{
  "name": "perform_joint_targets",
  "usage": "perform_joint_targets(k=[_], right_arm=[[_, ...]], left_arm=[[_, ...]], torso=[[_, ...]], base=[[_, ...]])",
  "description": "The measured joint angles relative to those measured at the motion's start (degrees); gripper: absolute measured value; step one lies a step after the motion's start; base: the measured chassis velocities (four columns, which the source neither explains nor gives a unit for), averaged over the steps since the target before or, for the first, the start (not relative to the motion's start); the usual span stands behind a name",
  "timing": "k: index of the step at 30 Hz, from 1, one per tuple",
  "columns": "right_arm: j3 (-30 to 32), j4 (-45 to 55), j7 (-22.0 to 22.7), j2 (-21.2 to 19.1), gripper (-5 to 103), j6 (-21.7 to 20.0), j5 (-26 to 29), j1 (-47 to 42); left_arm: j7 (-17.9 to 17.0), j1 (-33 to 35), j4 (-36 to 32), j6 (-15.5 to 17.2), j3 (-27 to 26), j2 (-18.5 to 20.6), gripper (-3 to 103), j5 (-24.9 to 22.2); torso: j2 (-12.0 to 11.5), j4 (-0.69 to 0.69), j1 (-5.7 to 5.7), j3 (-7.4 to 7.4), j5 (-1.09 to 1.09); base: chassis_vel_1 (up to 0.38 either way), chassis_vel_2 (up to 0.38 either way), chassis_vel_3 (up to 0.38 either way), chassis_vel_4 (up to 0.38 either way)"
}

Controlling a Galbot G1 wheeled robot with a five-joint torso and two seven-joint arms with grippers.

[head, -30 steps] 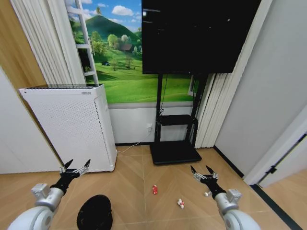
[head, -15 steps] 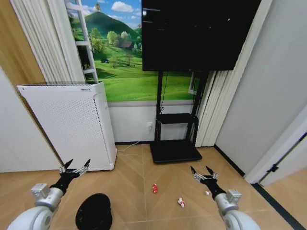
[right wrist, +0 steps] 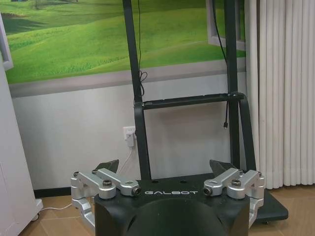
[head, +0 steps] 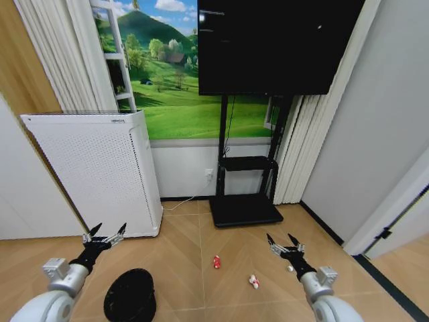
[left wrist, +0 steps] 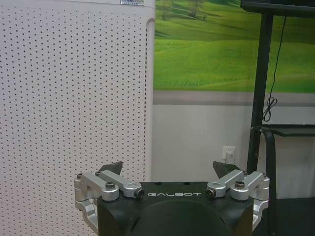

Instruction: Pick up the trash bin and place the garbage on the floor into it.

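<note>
Trash bin is seen low in the head view on the floor, in front of the left arm; its lower edge is cut off by the frame, and the inside reads only as black, so any contents cannot be made out. Garbage is found scattered on the planks between the two arms: a red scrap, a white-and-red wrapper, and a small pale item partly hidden behind the right gripper, too small to be identified. All three pieces lie apart from the bin. Left gripper is held above the floor beside the base of the white air purifier, fingers spread and empty; the same spread is confirmed in the left wrist view. Right gripper is likewise held fingers apart with nothing grasped, as seen in its wrist view, facing the black TV stand. A wall socket is noted behind the stand.
</note>
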Motion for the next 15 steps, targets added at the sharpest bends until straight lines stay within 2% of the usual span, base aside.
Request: perform_joint_targets(k=[15], right_arm=[[0.39, -1.23, -0.08, 0.19, 100, 0.99, 0.69, -0.09]], left_arm=[[-0.17, -0.31, 0.26, 0.12, 0.3, -0.39, 100, 0.89]], torso=[[-3.42, 0.0, -1.26, -2.17, 0.0]], base=[[0.0, 0.0, 0.0, 0.0]])
